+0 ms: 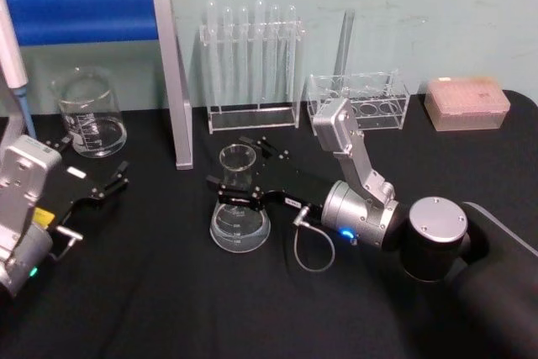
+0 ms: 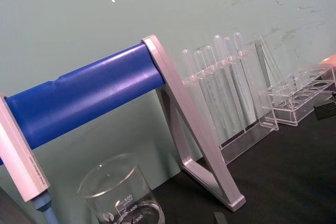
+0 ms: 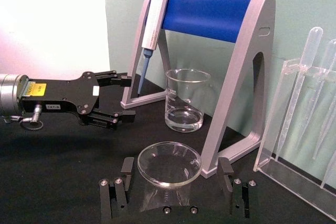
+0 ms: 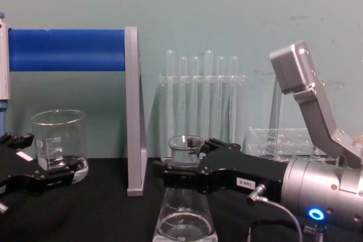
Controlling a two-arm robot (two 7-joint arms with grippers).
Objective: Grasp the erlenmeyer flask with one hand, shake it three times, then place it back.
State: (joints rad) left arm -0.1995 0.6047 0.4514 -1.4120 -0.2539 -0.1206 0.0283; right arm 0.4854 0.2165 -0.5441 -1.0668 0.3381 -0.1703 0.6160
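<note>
Erlenmeyer flask (image 1: pixel 239 226) stands on the surface (image 1: pixel 168 308), right pincer (image 3: pixel 176 166) open astride its neck, apparently ready to clamp, while left pincer (image 1: pixel 94 161) rests open, well left of it.

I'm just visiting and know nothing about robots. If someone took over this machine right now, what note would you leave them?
Right gripper: open, jaws either side of the erlenmeyer flask neck, not clamped.
Left gripper: open, idle near the beaker.
Flask: upright on the black table, with a little liquid inside.
Done: no telling whether any shakes have happened.
Left: if none, close on the neck, lift, shake three times, set it back.
</note>
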